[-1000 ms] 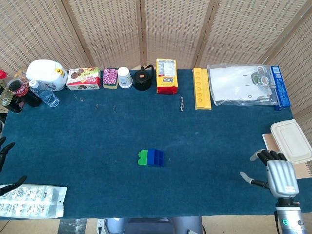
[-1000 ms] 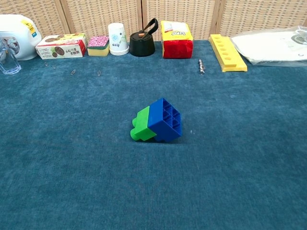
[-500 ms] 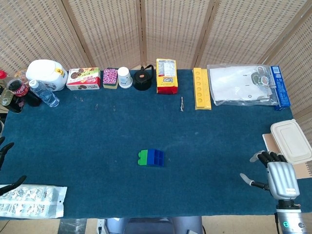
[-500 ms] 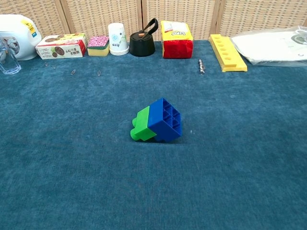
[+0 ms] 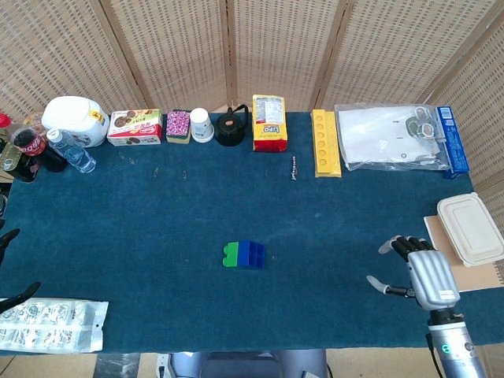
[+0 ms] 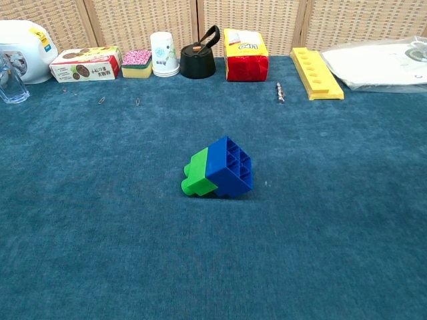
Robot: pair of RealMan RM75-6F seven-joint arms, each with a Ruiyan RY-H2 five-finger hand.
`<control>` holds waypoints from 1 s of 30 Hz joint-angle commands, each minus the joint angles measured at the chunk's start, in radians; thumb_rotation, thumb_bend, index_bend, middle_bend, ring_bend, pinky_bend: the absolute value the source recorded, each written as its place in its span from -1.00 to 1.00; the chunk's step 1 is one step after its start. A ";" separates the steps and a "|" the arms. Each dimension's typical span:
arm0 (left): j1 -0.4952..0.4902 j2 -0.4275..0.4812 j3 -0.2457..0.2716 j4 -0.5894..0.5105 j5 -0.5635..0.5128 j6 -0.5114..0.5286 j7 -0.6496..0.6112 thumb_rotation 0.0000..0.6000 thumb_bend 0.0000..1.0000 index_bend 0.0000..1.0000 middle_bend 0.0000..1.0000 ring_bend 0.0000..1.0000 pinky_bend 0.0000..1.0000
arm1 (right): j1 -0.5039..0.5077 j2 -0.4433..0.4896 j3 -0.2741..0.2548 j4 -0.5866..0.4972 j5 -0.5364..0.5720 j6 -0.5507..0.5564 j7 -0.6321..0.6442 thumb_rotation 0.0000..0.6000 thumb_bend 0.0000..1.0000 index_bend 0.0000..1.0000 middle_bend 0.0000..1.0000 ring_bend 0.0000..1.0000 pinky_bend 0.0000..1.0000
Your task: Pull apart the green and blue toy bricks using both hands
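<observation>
The green brick (image 5: 230,255) and the blue brick (image 5: 252,255) lie joined together on their side in the middle of the blue tablecloth; in the chest view the green brick (image 6: 197,175) is on the left and the blue brick (image 6: 229,168) shows its hollow underside. My right hand (image 5: 420,276) hovers near the table's front right corner, fingers spread, holding nothing, far right of the bricks. Only the dark fingertips of my left hand (image 5: 9,264) show at the left edge, apart and holding nothing. Neither hand appears in the chest view.
Along the back edge stand bottles (image 5: 33,150), a white jug (image 5: 77,120), a snack box (image 5: 135,127), a paper cup (image 5: 201,124), a black pot (image 5: 231,128), a yellow packet (image 5: 269,123), a yellow tray (image 5: 325,142) and a plastic bag (image 5: 394,136). A lidded container (image 5: 470,228) lies right, a blister pack (image 5: 49,324) front left.
My right hand has moved left and slightly up the table, toward the bricks. The left fingertips have barely moved. The bricks have not moved.
</observation>
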 commanded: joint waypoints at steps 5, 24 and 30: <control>0.003 0.010 -0.004 -0.007 -0.010 0.004 0.006 1.00 -0.67 -0.69 -0.90 -0.98 -0.70 | 0.155 -0.031 0.034 -0.006 -0.022 -0.196 0.171 0.25 -0.67 -0.41 -0.23 -0.26 -0.27; 0.015 0.029 -0.008 0.002 -0.032 0.011 -0.006 1.00 -0.66 -0.69 -0.90 -0.98 -0.70 | 0.398 -0.286 0.116 0.049 0.224 -0.418 -0.066 0.25 -0.87 -0.89 -0.64 -0.59 -0.36; 0.017 0.029 -0.008 0.016 -0.036 0.009 -0.022 1.00 -0.67 -0.69 -0.90 -0.98 -0.70 | 0.434 -0.355 0.114 0.059 0.301 -0.412 -0.182 0.25 -0.80 -0.91 -0.66 -0.61 -0.37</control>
